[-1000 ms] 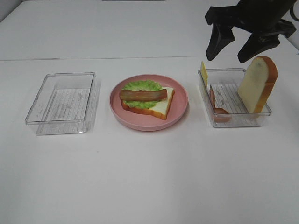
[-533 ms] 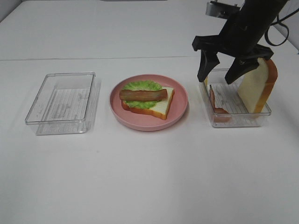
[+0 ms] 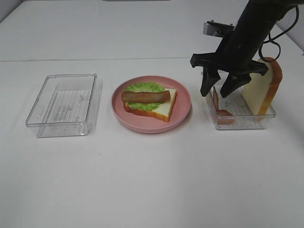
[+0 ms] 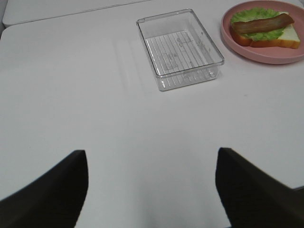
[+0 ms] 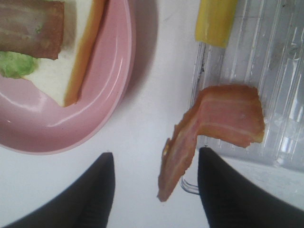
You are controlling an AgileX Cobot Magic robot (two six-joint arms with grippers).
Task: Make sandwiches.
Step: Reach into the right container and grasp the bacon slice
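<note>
- Part-built sandwich sits on the pink plate, mid-table: base bread slice, lettuce leaf on it, bacon strip across the top.
- Remaining parts are in the right tray, just right of the plate.
- Second bacon strip is inside the tray, leaning against its plate-side wall, with its lower end on the tray floor.
- Cheese slice stands at the tray's far plate-side corner.
- Upright bread slice leans at the tray's outer side.
- Right gripper points down over that plate-side wall. Its fingers are about half open and closing, straddle the leaning bacon and hold nothing; no contact is visible.
- Left gripper is over bare table, fingers wide apart with nothing between them.
- Left tray lies left of the plate, apart from it.
</note>
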